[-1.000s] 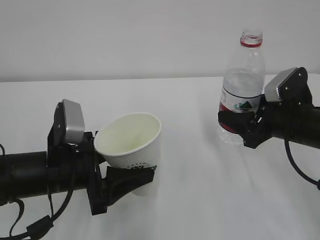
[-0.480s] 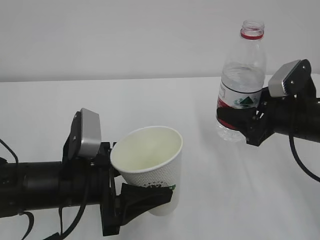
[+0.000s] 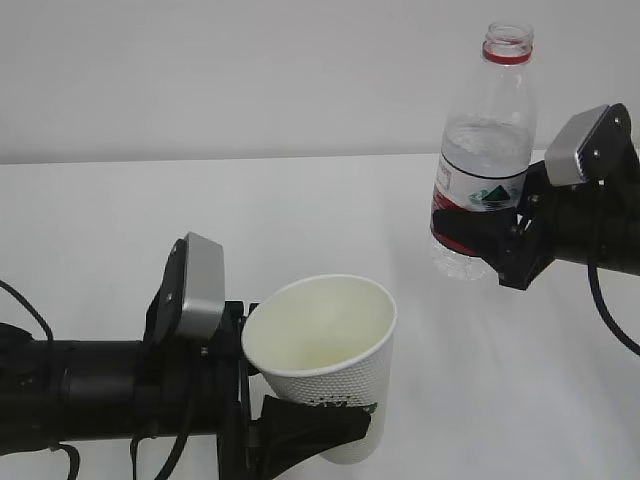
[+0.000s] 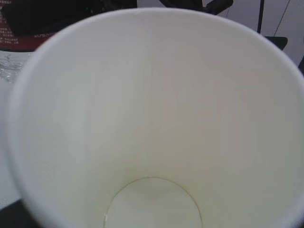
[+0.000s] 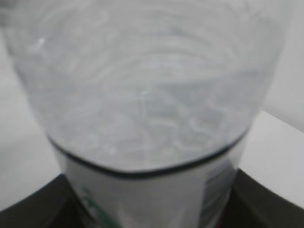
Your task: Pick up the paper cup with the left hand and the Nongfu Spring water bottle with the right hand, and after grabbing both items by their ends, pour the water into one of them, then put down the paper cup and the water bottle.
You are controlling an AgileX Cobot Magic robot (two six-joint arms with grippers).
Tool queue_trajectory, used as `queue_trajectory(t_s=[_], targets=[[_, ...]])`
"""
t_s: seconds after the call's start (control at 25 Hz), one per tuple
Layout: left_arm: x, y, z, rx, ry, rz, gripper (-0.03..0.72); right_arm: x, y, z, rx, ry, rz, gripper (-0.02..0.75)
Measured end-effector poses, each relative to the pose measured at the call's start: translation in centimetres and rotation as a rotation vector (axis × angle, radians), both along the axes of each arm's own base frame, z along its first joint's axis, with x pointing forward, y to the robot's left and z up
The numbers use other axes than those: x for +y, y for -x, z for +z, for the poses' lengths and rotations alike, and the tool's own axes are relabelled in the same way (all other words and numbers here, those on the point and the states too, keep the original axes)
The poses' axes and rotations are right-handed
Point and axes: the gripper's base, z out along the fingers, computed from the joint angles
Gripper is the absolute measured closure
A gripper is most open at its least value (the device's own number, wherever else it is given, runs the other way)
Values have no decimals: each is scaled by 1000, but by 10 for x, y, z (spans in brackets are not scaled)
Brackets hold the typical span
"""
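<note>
Left hand [image 3: 300, 425] grips paper cup [image 3: 325, 365]; right hand [image 3: 490, 240] grips bottle [image 3: 485, 150]; fingertips hidden.

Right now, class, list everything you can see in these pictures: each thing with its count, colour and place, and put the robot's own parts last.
paper cup: one, white with a dark green logo and cream inside, lower middle, held off the table, looks empty
Nongfu Spring water bottle: one, clear with a red label and red neck ring, no cap, upper right, held upright above the table
table: one, white, across the whole scene
wall: one, pale grey, behind the table
left end effector: one, black with a silver-grey block, lower left, gripping the cup near its base
right end effector: one, black with a silver-grey block, right edge, gripping the bottle at its label
</note>
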Motion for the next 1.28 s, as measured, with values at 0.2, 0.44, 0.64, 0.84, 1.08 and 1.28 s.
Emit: queue_trajectory(t_s=[0.2, 0.44, 0.64, 0.84, 1.08, 1.28], targets=[[0, 0, 0, 2, 0, -2, 141, 9, 4, 3, -2, 14, 33, 267], [-1, 1, 0, 2, -2, -10, 141, 28, 9, -3, 27, 71, 81, 267], [-1, 3, -1, -2, -8, -32, 141, 38, 12, -3, 18, 83, 119, 267], [-1, 4, -1, -3, -10, -39, 141, 47, 16, -3, 12, 87, 151, 267], [-1, 5, -1, -6, -13, -52, 142, 51, 16, -1, -1, 90, 168, 267], [-1, 5, -1, -10, -14, -56, 142, 53, 6, 9, -49, 97, 175, 267]])
